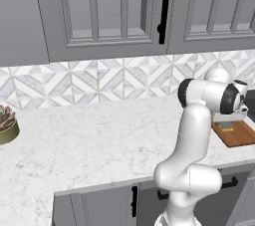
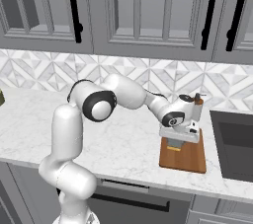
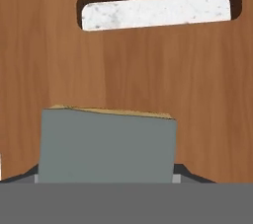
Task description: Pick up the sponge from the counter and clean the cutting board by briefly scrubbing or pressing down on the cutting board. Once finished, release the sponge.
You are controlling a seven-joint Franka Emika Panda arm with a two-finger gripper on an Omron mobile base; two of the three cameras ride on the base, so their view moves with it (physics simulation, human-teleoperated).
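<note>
Gripper (image 2: 174, 145) clamped on sponge (image 3: 106, 146), low over cutting board (image 2: 190, 159), near right end of counter (image 1: 89, 140)

No legible text, labels, brands, numbers or signs on any surface seen: cabinets, tiled backsplash, counter, cutting board, sponge all unmarked.
</note>
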